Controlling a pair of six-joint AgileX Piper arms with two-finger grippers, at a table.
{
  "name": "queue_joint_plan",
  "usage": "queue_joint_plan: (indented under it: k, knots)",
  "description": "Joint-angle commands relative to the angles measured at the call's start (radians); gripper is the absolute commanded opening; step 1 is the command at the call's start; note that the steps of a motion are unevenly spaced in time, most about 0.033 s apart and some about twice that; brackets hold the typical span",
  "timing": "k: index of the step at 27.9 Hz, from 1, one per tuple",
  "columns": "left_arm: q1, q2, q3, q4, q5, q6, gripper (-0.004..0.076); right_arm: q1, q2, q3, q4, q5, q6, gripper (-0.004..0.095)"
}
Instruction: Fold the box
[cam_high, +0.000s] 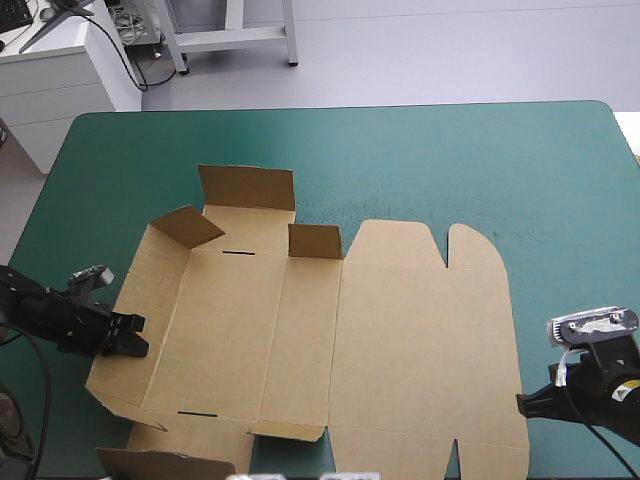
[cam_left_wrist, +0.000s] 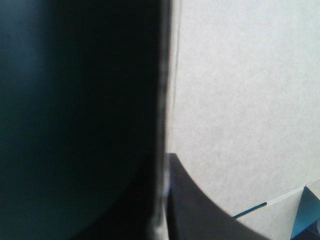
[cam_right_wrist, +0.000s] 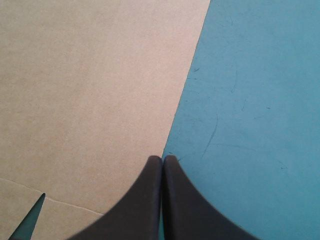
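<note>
Left claw (cam_high: 135, 336) pinched the box (cam_high: 400, 330) by its left wall, which seemed light and stiff and best gripped at its edges; right claw (cam_right_wrist: 162, 160) pressed together.

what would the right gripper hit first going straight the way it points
Probably the right edge of the flat brown cardboard box: the right gripper's shut black tips point at that edge, where it meets the teal-green table cover. Depth is unclear; it could land on the cover beside it.
</note>
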Motion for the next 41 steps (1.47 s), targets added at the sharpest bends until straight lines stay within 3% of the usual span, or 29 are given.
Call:
queue_joint_plan:
  k: [1,8,13,20,27,33,41]
  knots:
    - [-0.014,-0.025,-0.04,-0.034,0.082,-0.009,-0.0008,-0.005,0.007,-0.021,0.011,-0.047,-0.013,-0.0019]
    - [-0.178,-0.025,-0.218,0.055,0.054,-0.07,-0.0008,-0.005,0.007,-0.021,0.011,-0.048,-0.013,-0.0019]
    - [-0.373,-0.023,-0.411,0.143,-0.049,-0.05,-0.0008,-0.005,0.007,-0.021,0.011,-0.046,-0.013,-0.0019]
    - [-0.684,-0.005,-0.588,0.474,-0.25,-0.09,-0.0008,-0.005,0.007,-0.021,0.011,0.003,-0.002,-0.0019]
    - [-0.955,0.035,-0.617,0.791,-0.514,-0.179,-0.0008,-0.005,0.007,-0.021,0.011,0.015,0.004,-0.0019]
    - [-1.16,0.079,-0.621,1.225,-0.692,-0.453,-0.0008,-0.005,0.007,-0.021,0.015,0.017,0.025,-0.0019]
    - [-1.302,0.13,-0.621,1.66,-0.671,-0.743,-0.0008,-0.005,0.007,-0.021,0.015,0.018,0.025,-0.0019]
